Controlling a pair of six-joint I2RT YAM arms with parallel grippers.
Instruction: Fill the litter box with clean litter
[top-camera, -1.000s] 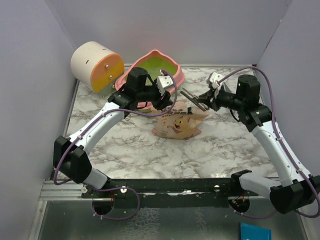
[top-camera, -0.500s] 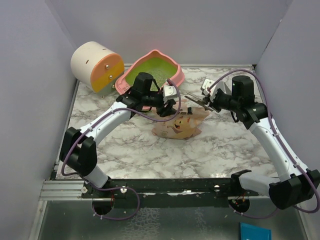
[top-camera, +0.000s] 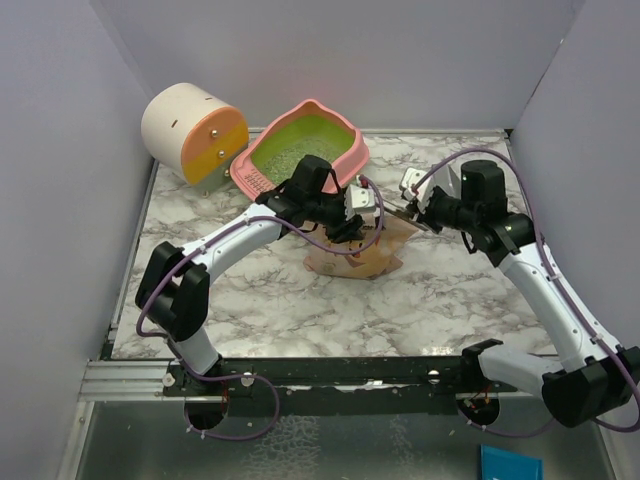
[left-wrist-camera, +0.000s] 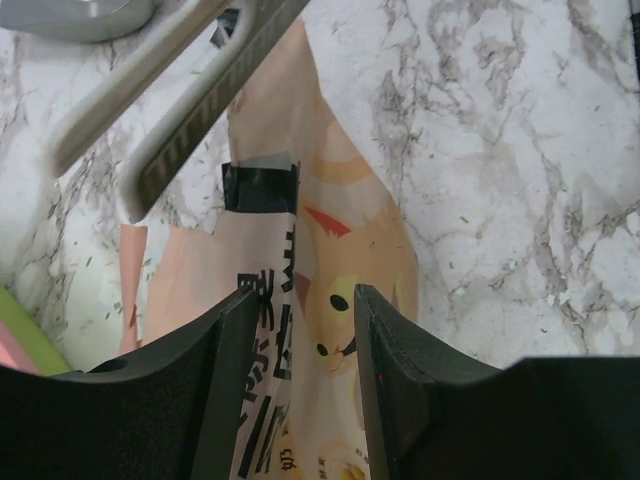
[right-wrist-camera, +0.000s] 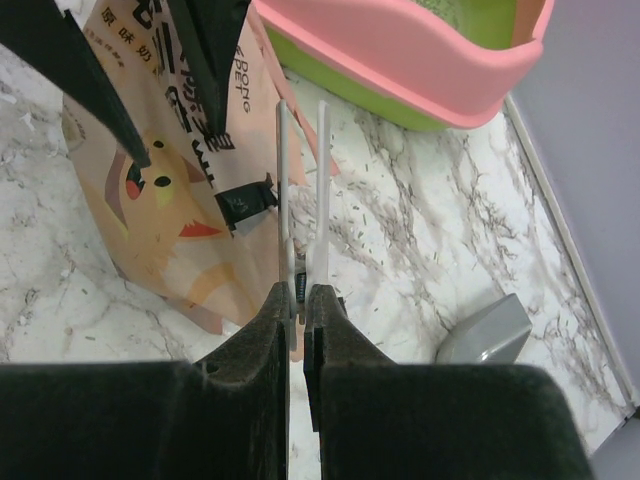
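Observation:
The pink litter box (top-camera: 345, 135) stands at the back, with pale clean litter (top-camera: 290, 152) on its lime-green inside; its rim also shows in the right wrist view (right-wrist-camera: 400, 60). The tan cartoon-cat bag (top-camera: 365, 258) stands in front of it. My left gripper (top-camera: 352, 222) is open, its jaws either side of the bag's top (left-wrist-camera: 300, 250). My right gripper (top-camera: 413, 210) is shut on a white clip (right-wrist-camera: 300, 170), held just right of the bag (right-wrist-camera: 170, 190). The clip also shows in the left wrist view (left-wrist-camera: 180, 90).
A cream-and-orange cylinder (top-camera: 195, 130) lies at the back left. A grey metal scoop (right-wrist-camera: 485, 330) lies on the marble table (top-camera: 450, 290) to the right of the bag, near the right wall. Stray litter grains are scattered around the bag.
My left arm has swung right from in front of the litter box to over the bag, uncovering the box. My right gripper with the clip has come down slightly and tilted.

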